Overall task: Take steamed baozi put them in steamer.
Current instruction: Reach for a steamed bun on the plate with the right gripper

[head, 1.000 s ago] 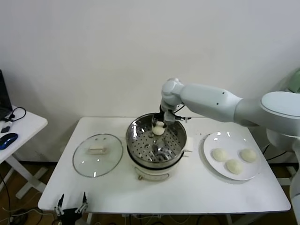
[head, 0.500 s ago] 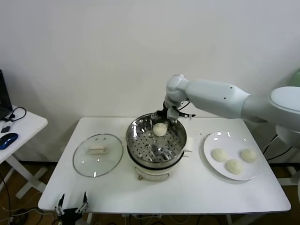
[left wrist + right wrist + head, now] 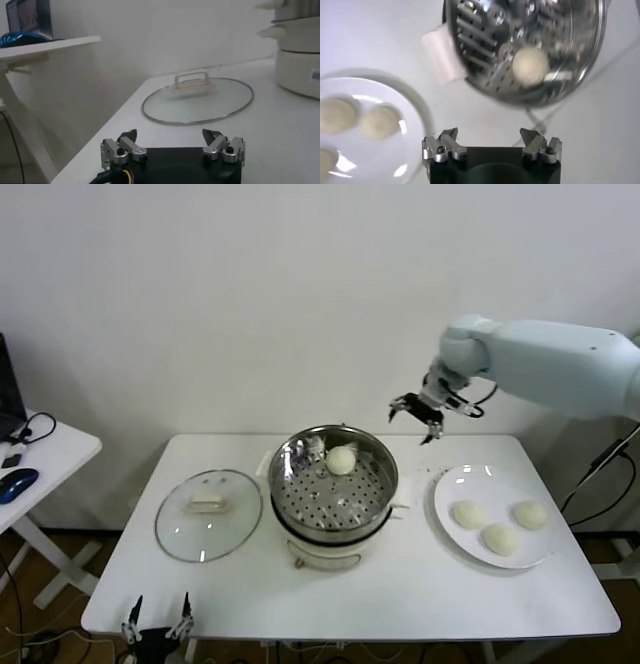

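One bun (image 3: pixel 341 460) lies in the steamer (image 3: pixel 334 484) on the desk (image 3: pixel 400 584); three buns (image 3: pixel 499 538) wait on the plate (image 3: pixel 494 477). The right gripper (image 3: pixel 418 416) hovers between them, fingers open and empty. The left gripper (image 3: pixel 156 624) is parked at the desk's front edge, fingers open.

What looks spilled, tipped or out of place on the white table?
Nothing stands out. One cream-white baozi sits in the shiny steel steamer, three wait on the white plate, and the glass lid lies flat. The right gripper hovers open and empty.
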